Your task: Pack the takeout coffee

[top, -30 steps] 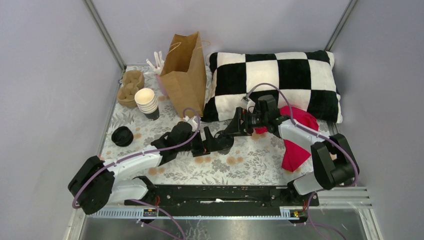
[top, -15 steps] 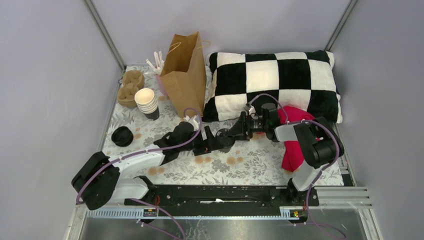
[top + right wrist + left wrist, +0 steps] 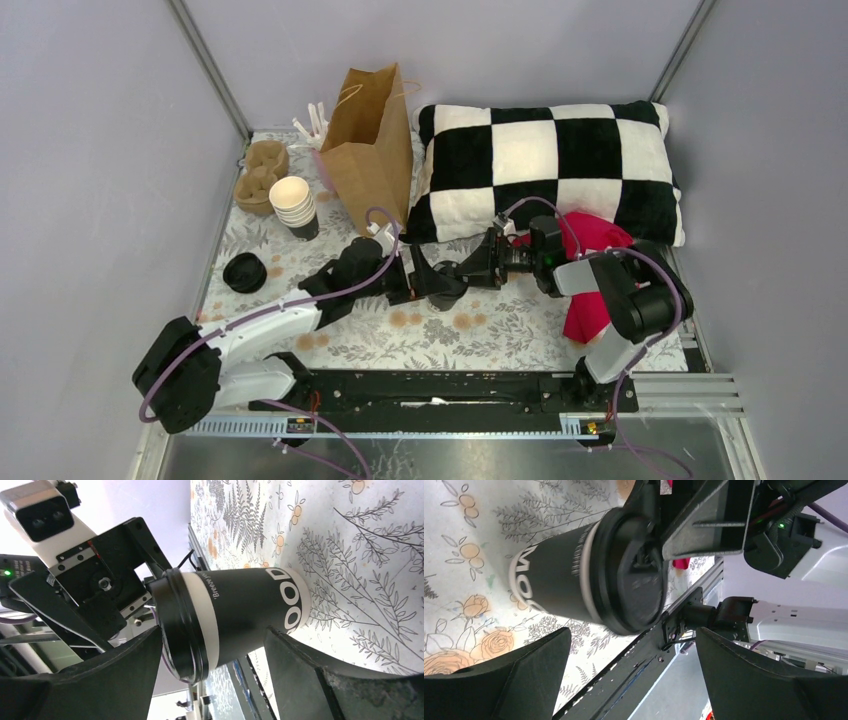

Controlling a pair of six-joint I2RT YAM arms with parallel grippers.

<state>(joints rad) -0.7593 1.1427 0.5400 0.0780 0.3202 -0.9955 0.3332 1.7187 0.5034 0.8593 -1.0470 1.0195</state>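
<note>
Flowered cloth covers the counter (image 3: pixel 500 330), which sits between plain grey walls. At its middle the two hands meet nose to nose over one cup. The right hand (image 3: pixel 210 640) reaches in from the right side, and its fingers (image 3: pixel 300 675) lie against opposite sides of the takeout coffee (image 3: pixel 240 610), so it has closed on the cup about halfway. One finger sits at the rim of the black lid (image 3: pixel 639 580). The left hand (image 3: pixel 631 635) faces it from the other side with its fingers spread as wide as they go. They stand well clear of the cup wall and hold nothing.

The takeout coffee stands upright on the cloth, base down, with white lettering on its black side.

A red cloth (image 3: pixel 595 270) lies behind the right arm, partly on a black-and-white checked pillow (image 3: pixel 545 165) along the far right. A brown paper bag (image 3: pixel 368 150) stands open at the far middle, just beside the pillow. To its left are a stack of lidless cups (image 3: pixel 293 207) and a cardboard cup carrier (image 3: pixel 260 172). A pile of loose black lids (image 3: pixel 244 272) lies nearer, at the left edge.
</note>
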